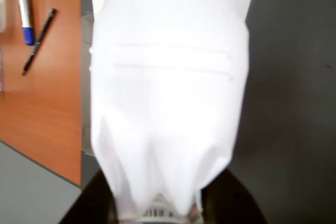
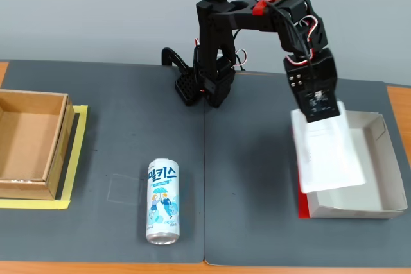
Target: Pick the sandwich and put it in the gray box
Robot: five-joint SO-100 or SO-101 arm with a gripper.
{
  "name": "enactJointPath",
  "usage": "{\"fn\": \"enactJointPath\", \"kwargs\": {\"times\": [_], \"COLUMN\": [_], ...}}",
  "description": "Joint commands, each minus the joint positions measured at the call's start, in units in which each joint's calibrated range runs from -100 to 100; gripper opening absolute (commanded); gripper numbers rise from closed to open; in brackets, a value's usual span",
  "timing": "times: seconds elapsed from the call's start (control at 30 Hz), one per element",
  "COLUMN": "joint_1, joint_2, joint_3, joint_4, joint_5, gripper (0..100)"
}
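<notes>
The sandwich (image 2: 331,155) is a white plastic wedge package, tilted, with its upper end in my gripper (image 2: 320,115). It hangs over the left part of the gray box (image 2: 389,152), a shallow pale tray at the right of the dark mat with a red strip (image 2: 302,202) on its left side. I cannot tell whether the sandwich's lower end touches the tray. In the wrist view the sandwich (image 1: 168,93) fills the middle of the picture, and its printed label shows at the bottom between the dark jaws of the gripper (image 1: 160,214), which is shut on it.
A brown cardboard box (image 2: 31,142) stands on yellow tape at the far left. A white-and-blue drink can (image 2: 163,201) lies on the mat in front. The arm's base (image 2: 207,86) is at the back. A blue marker (image 1: 25,14) and a black pen (image 1: 39,40) lie on the wooden tabletop.
</notes>
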Motion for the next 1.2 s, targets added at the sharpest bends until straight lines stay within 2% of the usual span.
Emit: {"fn": "enactJointPath", "kwargs": {"times": [0.0,0.3,0.83,1.03,1.17], "joint_1": [-3.7,-8.7,-8.85,-9.07,-9.07], "joint_2": [-1.78,3.64,4.57,4.07,3.73], "joint_3": [-1.71,-2.34,-1.8,-1.53,-1.53], "joint_4": [-6.18,-13.47,-15.2,-15.2,-15.2], "joint_5": [-1.61,-4.11,-5.67,-5.62,-5.51], "gripper": [2,2,3,18,23]}}
